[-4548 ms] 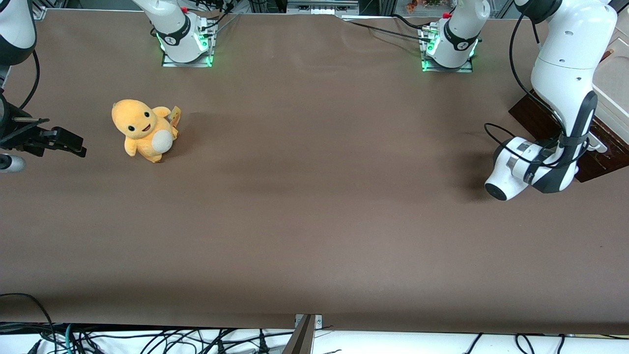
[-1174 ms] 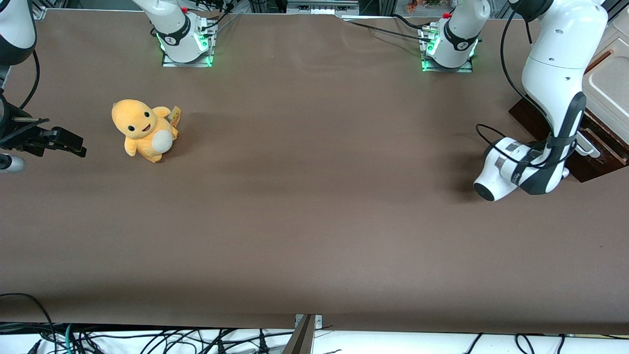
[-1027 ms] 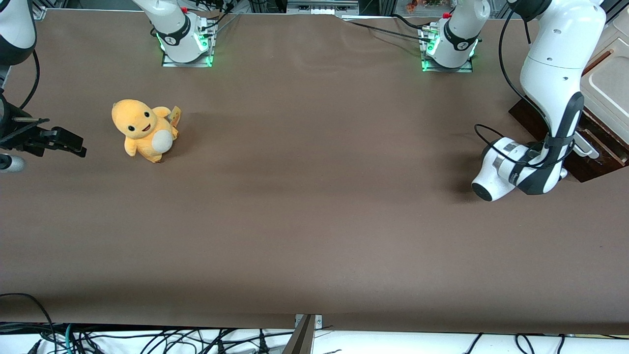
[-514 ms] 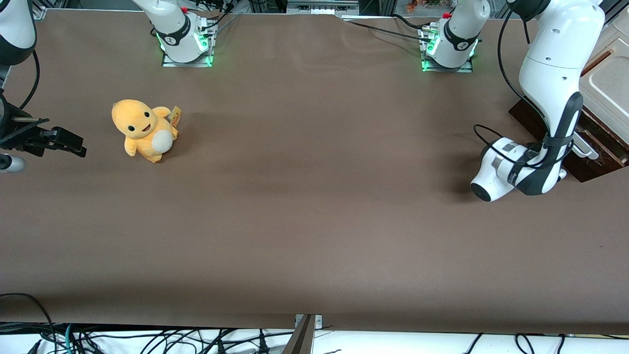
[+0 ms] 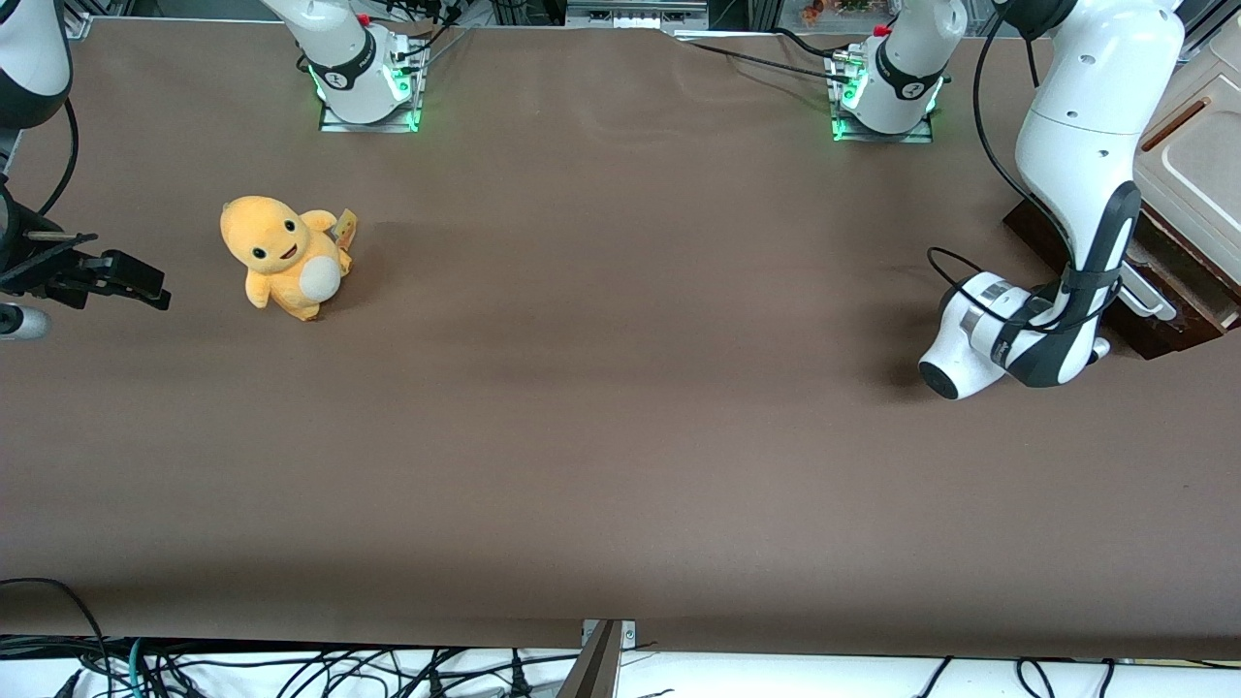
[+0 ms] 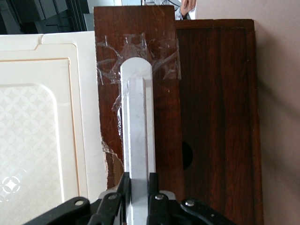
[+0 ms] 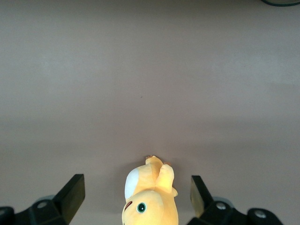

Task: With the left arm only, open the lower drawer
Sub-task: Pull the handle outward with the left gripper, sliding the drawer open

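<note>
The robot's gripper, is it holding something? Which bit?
Yes. The gripper is shut on the lower drawer's white bar handle, near one end.

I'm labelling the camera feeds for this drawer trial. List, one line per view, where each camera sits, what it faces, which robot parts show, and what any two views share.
Front view: high above the table, facing both arms; shows the left arm at the lower drawer.
Left wrist view: on the working arm's wrist, facing the drawer's white bar handle; the end effector is shut on it.
Right wrist view: on the parked arm's wrist, facing bare table and the yellow plush toy.
Shared: front and right wrist views both show the toy; front and left wrist views both show the drawer.
</note>
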You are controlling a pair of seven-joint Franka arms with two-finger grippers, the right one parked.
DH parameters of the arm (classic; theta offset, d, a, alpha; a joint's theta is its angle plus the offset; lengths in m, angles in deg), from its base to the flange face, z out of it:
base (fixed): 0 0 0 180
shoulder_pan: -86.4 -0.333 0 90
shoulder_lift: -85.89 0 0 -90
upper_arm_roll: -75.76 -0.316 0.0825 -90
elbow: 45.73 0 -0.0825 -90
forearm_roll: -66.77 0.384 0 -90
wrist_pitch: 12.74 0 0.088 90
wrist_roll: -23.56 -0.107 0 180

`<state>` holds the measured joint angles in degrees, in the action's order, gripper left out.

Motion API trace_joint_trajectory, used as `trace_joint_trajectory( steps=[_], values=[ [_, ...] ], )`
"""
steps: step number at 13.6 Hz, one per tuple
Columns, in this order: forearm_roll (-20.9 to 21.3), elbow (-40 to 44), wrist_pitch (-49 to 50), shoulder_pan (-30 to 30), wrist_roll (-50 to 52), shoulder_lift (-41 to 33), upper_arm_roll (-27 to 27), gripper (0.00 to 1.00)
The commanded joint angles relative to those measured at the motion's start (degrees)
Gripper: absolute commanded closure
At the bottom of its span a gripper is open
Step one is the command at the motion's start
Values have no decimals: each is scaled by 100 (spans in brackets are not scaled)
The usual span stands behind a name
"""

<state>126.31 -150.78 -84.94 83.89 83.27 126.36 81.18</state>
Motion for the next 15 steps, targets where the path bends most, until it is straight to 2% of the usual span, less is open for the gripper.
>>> trace_joint_trajectory(
  steps=[1, 15],
  values=[
    [40, 222, 223, 154, -144, 58, -33, 89],
    [-57, 319, 223, 365, -135, 155, -32, 91]
  ],
)
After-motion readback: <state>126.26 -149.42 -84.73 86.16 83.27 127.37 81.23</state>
